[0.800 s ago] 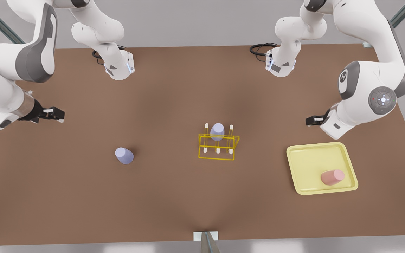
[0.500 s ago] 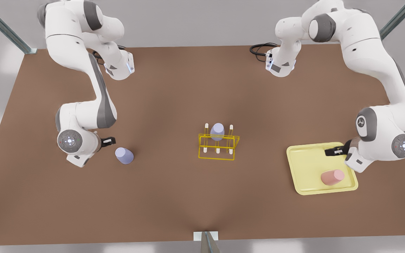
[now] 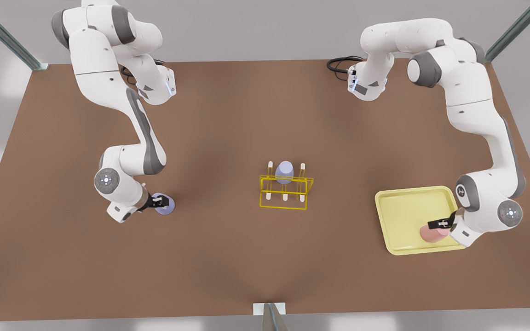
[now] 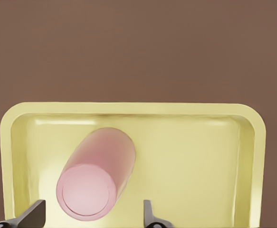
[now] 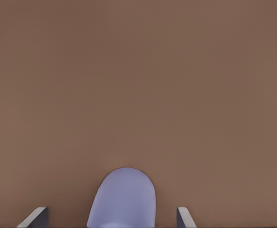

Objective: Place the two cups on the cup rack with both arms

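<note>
Between the open fingers of our left gripper (image 4: pixel 93 216) stands the pale pink tapered plastic cup (image 4: pixel 96 175), upside down in the pale yellow square tray (image 4: pixel 250 156), its flat closed end toward the wrist camera. In the front view this gripper (image 3: pixel 440 224) sits over the cup (image 3: pixel 432 233) at the front view's right. The jaws stand wider than the cup and grip nothing yet.

Our right gripper (image 5: pixel 112 219) likewise straddles the lavender-blue tapered plastic cup (image 5: pixel 122 198), fingers spread to either side and not touching it. From the front, this gripper (image 3: pixel 160 202) is at that cup (image 3: pixel 164 206) on the brown tabletop (image 3: pixel 228 257), well to the front view's left of the bright yellow wire-frame rack with cream-white pegs (image 3: pixel 285 192). A second lavender-blue cup (image 3: pixel 284 172) already sits over a peg at the rack's back row.

We judge both arms to be at the pre-grasp. To do it well, we should centre each cup between the fingers and close gently across the tapered wall; the pink cup may slide or tip in the tray if one finger lands first.

The right wrist view cuts off the near end of its cup, so we cannot tell how deep that cup sits in the jaws. Whether the table cup stands upright or lies over is hard to make out.
</note>
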{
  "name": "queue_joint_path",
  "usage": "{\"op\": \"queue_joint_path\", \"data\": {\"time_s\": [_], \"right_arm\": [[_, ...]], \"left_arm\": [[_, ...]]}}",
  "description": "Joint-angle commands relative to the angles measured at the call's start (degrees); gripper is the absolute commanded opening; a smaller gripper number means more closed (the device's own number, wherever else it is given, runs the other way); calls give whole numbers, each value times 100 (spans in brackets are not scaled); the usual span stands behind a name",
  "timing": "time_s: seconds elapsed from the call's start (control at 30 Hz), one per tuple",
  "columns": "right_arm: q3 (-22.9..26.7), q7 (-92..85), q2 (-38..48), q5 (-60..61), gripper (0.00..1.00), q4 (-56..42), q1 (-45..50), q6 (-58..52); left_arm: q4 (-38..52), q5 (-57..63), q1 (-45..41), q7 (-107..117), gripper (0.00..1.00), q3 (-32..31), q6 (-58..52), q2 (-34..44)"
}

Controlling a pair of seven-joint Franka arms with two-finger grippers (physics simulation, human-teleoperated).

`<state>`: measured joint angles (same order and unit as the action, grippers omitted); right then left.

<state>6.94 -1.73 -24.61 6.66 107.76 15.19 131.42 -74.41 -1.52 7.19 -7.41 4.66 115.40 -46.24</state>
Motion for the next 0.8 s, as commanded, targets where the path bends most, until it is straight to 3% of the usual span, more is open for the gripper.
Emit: {"op": "queue_joint_path", "data": {"time_s": [0.0, 0.23, 0.5, 0.57, 0.77], "right_arm": [[18, 436, 35, 81, 100, 131, -7, 341], [27, 656, -8, 2, 100, 448, 63, 367], [18, 770, -61, 2, 100, 914, 107, 1299], [9, 762, -88, 2, 100, 949, 107, 1404], [1, 762, -334, 10, 100, 843, 116, 1501]], "left_arm": [[6, 20, 2, -991, 100, 0, 421, -78], [6, -6, 107, -973, 100, 0, 782, -386], [-82, -15, 134, -991, 100, 0, 782, -447], [-82, -15, 134, -973, 82, 0, 773, -447], [-82, 2, 134, -973, 82, -17, 773, -430]]}}
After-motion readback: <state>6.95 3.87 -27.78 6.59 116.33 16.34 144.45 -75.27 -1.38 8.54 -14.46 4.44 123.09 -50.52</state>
